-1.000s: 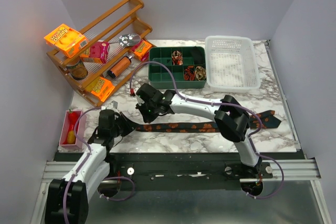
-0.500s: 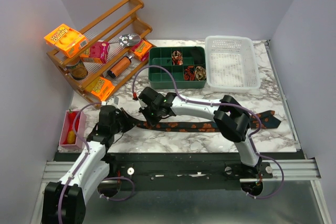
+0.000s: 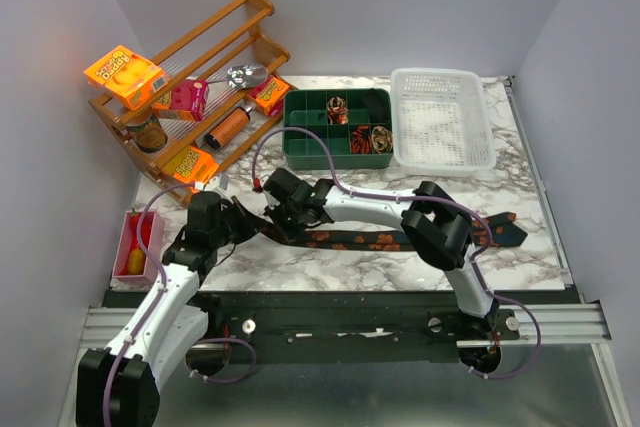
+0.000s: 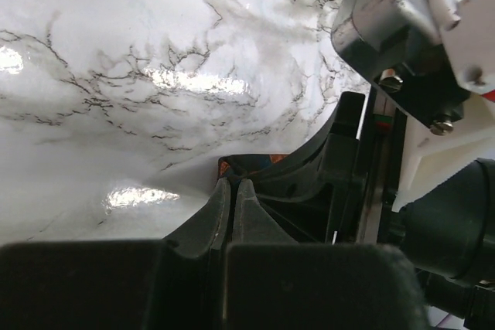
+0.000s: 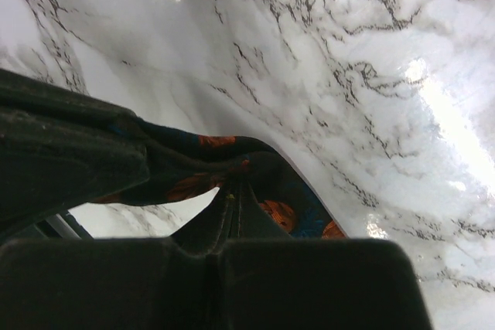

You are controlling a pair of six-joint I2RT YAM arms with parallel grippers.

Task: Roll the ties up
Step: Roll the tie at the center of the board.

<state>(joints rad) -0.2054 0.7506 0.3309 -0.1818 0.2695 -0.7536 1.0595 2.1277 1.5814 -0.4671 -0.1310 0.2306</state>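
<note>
The left pincer [image 3: 250, 224] is pressed together. In the left wrist view its black fingertips [image 4: 232, 195] meet on a sliver of orange-and-dark fabric [image 4: 236, 165] right at their tips. This is the near end of a long narrow necktie of dark fabric with orange-red blotches [image 3: 380, 240].

The right pincer [image 3: 281, 219] sits just to the right of the left pincer, almost touching it. It is also pressed together. In the right wrist view it pinches a fold of the necktie [image 5: 274, 212] between its tips [image 5: 232, 210], and the cloth is raised off the white marble-patterned tabletop [image 3: 330, 267] there.

From the right pincer the necktie runs away to the right. It lies flat and unrolled along the tabletop, passes under the right arm's elbow, and its wide end [image 3: 505, 232] rests well beyond.

Farther out from both pincers stands a green plastic tray with compartments [image 3: 300, 137], with small patterned coils [image 3: 337, 107] in some of them. A white perforated plastic basket [image 3: 440, 122] stands just beside the tray on the right.
</note>
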